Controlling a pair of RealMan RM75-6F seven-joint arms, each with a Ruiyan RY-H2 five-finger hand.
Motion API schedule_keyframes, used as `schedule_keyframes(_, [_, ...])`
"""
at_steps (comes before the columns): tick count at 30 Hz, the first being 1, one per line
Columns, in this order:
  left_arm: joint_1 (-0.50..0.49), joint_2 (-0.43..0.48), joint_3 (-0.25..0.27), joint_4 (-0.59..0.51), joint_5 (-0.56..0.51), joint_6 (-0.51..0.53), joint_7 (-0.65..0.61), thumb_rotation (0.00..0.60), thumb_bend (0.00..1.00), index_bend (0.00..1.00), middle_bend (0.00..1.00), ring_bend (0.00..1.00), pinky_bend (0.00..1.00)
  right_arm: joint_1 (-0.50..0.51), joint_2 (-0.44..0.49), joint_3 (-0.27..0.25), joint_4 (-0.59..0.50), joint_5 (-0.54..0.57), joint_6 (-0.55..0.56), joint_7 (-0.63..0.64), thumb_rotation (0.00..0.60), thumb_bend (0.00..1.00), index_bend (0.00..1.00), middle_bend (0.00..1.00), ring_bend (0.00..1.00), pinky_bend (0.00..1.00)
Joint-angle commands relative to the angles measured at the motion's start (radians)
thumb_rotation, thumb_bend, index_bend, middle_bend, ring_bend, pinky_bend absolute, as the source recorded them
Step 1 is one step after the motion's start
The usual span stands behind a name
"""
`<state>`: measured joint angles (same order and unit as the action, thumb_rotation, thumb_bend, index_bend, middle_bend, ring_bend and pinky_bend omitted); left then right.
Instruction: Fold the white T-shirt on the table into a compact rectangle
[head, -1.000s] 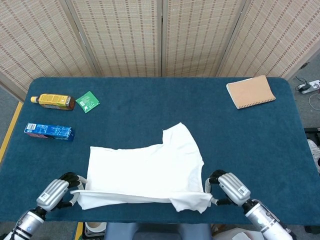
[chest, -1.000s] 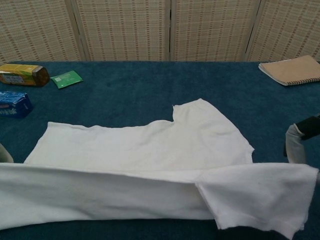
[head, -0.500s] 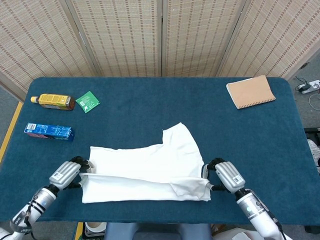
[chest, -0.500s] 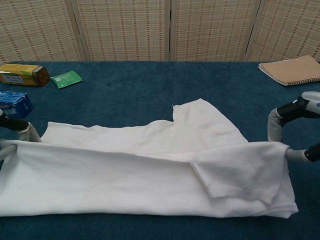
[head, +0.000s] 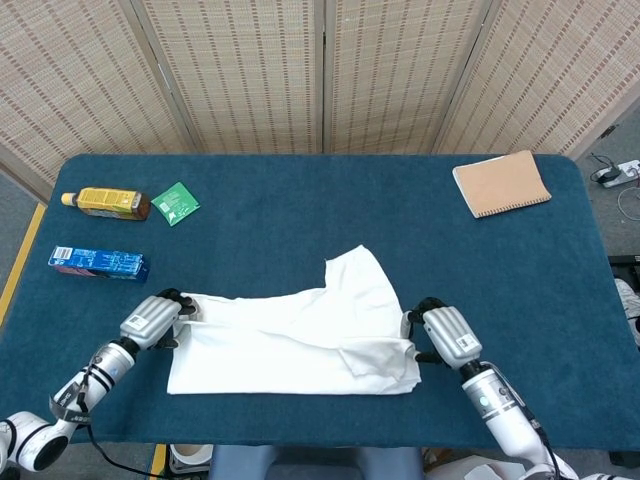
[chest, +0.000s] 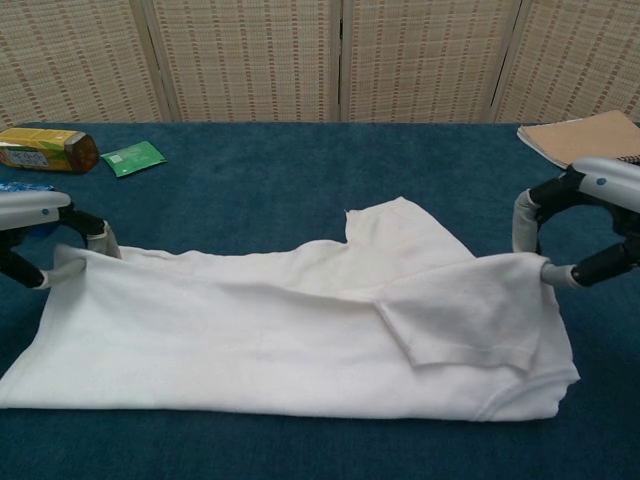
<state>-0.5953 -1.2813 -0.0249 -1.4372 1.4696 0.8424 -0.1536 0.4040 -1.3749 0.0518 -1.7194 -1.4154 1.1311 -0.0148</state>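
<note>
We log one white T-shirt, doubled over on the counter, left robot hand and right robot hand each grasping its folded edge.

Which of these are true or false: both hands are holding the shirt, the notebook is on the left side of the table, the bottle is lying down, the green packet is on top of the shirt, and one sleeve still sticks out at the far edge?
1. Both hands hold the white T-shirt. True: the left hand grips its left end and the right hand its right end.
2. The notebook lies at the table's left. False: far right corner.
3. The bottle lies on its side. True.
4. The green packet rests on the shirt. False: it lies beside the bottle, apart from the shirt.
5. A sleeve sticks out at the far edge. True.
</note>
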Motion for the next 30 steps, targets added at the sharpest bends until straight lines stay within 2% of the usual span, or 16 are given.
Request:
schedule_keyframes(1, [-0.016, -0.001, -0.007, -0.002, -0.02, -0.02, 0.023, 0.6, 0.58, 0.72, 0.32, 0.28, 0.12, 0.018, -0.012, 0.023, -0.014, 0.042, -0.019, -0.053, 0.6, 0.61, 0.88, 0.57, 0.36, 0.21])
schedule_keyframes(11, [-0.042, -0.016, -0.019, 0.007, -0.099, -0.071, 0.059, 0.6, 0.58, 0.72, 0.3, 0.18, 0.09, 0.021, -0.038, 0.049, -0.018, 0.06, 0.005, -0.062, 0.6, 0.62, 0.88, 0.57, 0.36, 0.17])
schedule_keyframes(19, [-0.059, -0.041, -0.032, 0.037, -0.164, -0.102, 0.086, 0.6, 0.58, 0.72, 0.29, 0.18, 0.08, 0.022, -0.03, 0.053, -0.045, 0.054, 0.017, -0.073, 0.6, 0.62, 0.88, 0.57, 0.36, 0.17])
schedule_keyframes(30, [-0.072, -0.066, -0.047, 0.064, -0.22, -0.105, 0.117, 0.6, 0.58, 0.7, 0.29, 0.18, 0.08, 0.03, -0.041, 0.076, -0.025, 0.08, 0.023, -0.079, 0.6, 0.62, 0.88, 0.57, 0.36, 0.16])
